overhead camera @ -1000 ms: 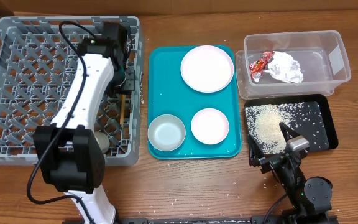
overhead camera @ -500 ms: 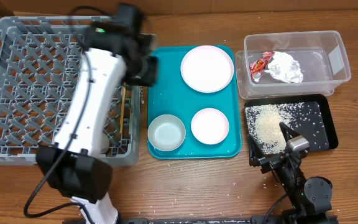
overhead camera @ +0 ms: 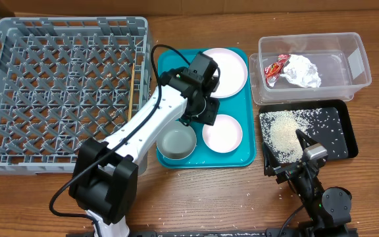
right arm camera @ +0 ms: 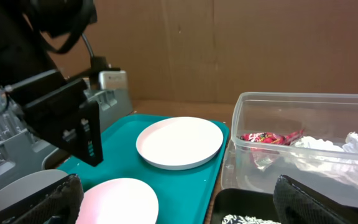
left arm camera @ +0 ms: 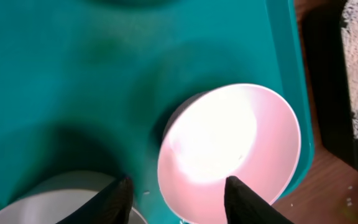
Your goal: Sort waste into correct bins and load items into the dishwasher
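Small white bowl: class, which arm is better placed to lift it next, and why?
Probably left: the left gripper hovers open just above the small white bowl; the right gripper sits back near the black tray.

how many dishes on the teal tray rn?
3: plate far right on the teal tray, white bowl near right, light-grey bowl near left. Left arm covers the tray's middle; something small could hide beneath.
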Tool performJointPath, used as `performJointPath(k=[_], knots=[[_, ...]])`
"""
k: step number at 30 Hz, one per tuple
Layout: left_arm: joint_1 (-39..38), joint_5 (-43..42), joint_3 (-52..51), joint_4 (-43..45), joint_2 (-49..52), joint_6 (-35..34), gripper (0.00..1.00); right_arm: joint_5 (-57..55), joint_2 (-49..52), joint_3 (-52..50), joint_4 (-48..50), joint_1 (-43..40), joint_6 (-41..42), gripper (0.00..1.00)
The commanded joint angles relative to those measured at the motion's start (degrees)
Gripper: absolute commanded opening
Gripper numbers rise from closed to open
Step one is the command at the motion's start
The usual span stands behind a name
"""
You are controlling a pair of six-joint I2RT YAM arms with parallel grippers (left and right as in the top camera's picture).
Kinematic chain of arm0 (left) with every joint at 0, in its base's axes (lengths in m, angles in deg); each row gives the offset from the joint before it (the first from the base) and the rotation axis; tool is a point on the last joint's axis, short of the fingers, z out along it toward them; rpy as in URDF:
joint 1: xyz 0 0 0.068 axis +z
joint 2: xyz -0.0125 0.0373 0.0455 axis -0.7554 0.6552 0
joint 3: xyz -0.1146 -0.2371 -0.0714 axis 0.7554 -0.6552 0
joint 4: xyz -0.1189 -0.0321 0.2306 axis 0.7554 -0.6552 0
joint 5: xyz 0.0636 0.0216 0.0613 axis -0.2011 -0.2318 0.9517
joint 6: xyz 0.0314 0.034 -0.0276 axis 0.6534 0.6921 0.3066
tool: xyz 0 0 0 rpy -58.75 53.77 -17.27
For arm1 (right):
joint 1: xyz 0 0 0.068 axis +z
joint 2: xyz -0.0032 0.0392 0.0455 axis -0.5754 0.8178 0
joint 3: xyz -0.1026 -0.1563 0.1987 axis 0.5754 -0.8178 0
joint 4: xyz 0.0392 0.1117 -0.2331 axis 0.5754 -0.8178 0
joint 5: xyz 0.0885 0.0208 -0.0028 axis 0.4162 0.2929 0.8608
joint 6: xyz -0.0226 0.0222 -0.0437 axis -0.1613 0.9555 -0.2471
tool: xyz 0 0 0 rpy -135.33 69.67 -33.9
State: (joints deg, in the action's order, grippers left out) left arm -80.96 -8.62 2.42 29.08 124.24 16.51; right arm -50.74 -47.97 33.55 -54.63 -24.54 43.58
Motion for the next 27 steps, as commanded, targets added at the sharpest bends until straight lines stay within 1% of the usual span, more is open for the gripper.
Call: performJointPath(k=[1,6,11,14,20,23,24,26,27], knots=[[-0.07,1.33,-3.85,2.71,-0.17,-2.19,0.44,-0.31,-0.68,-0.61,0.42,0.33,0.02,1.0],[-0.15,0.92,-8.39,7.76,-0.07,-2.95,0.44,-0.31,-0.68,-0.61,0.42,0.33,0.02,1.0],[-0.66,0.83,-10.95,10.19,-0.07,-3.5,0.44,-0.31,-0.68,-0.61,0.42,0.33,0.04,1.0],[-1.05,0.81,-11.69,11.45,0.28,-3.82,0.4,-0.31,-0.68,-0.61,0.42,0.33,0.02,1.0],[-2.27,0.72,-11.78,14.4,3.04,-4.81,0.37,-0.31,-0.68,-0.61,0.39,0.33,0.02,1.0],[-2.36,0.7,-11.76,14.91,4.63,-5.18,0.26,-0.28,-0.68,-0.61,0.39,0.33,0.04,1.0],[-2.34,0.52,-11.76,14.86,4.9,-5.16,0.21,-0.28,-0.68,-0.61,0.39,0.33,0.02,1.0],[-2.05,0.52,-11.32,13.9,4.92,-5.16,0.04,-0.31,-0.68,-0.61,0.39,0.33,0.02,1.0],[-1.77,0.35,-10.45,12.7,4.81,-5.16,0.04,-0.31,-0.68,-0.61,0.42,0.33,0.04,1.0]])
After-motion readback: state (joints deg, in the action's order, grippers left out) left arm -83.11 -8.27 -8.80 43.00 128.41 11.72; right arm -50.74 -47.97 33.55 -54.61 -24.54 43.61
